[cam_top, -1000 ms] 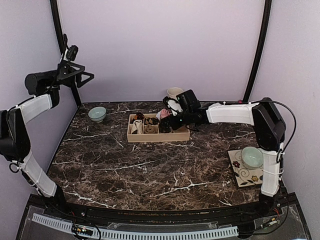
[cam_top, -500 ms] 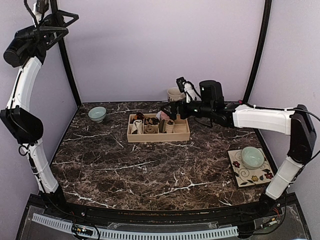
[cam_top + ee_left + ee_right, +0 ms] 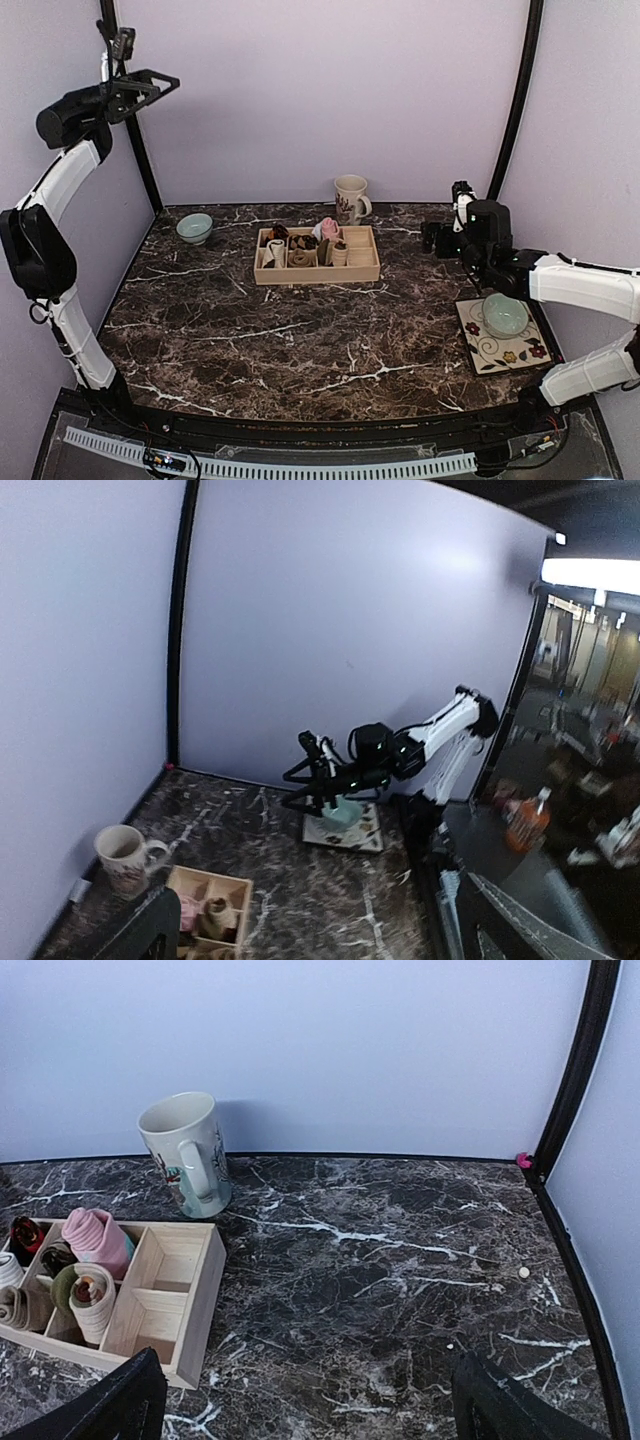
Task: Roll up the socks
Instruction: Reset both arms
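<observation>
One wooden tray (image 3: 318,275), one mug (image 3: 350,197), two bowls (image 3: 194,227) (image 3: 505,313). Gaping wide, empty: left gripper (image 3: 318,900), right gripper (image 3: 305,1360). Half-hidden behind dividers: pink sock (image 3: 95,1238), tan sock (image 3: 92,1305).

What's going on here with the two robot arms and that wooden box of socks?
Nothing is being handled right now. The left gripper is raised high by the left wall, and the right gripper hovers over the table's right side. Both are open and empty. The socks sit rolled in the wooden tray, the pink sock and the tan sock in neighbouring compartments. A mug stands behind the tray.
</observation>
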